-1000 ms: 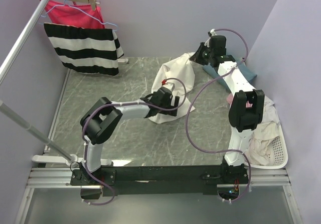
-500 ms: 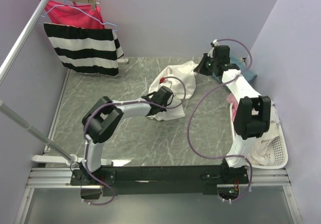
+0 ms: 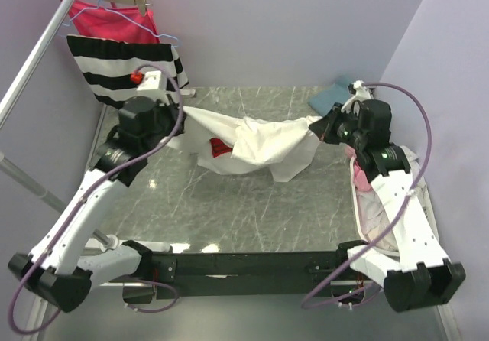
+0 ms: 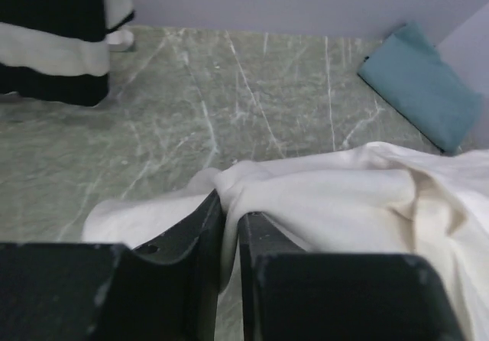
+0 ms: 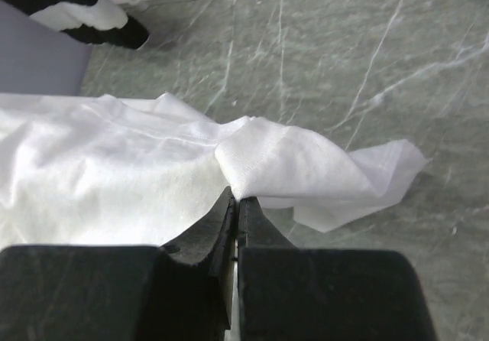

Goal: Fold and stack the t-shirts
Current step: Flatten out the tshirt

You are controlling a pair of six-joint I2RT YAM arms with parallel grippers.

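Observation:
A white t-shirt (image 3: 256, 144) with a red logo (image 3: 220, 147) hangs stretched above the table between both grippers. My left gripper (image 3: 182, 115) is shut on its left edge; in the left wrist view a fold of white cloth (image 4: 321, 196) is pinched between the black fingers (image 4: 205, 230). My right gripper (image 3: 315, 127) is shut on the shirt's right edge, and the right wrist view shows a hemmed corner (image 5: 290, 165) clamped at the fingertips (image 5: 226, 211). A folded teal-blue t-shirt (image 3: 336, 95) lies at the back right.
A white basket (image 3: 357, 203) with pale and pink shirts stands at the right edge, partly under the right arm. A black-and-white striped garment (image 3: 126, 73) and a red-pink one (image 3: 103, 20) hang on a rail (image 3: 38, 50) at the back left.
The left gripper shut on the white shirt. Both arms then swung apart and up, pulling the crumpled shirt off the table into a stretched span.

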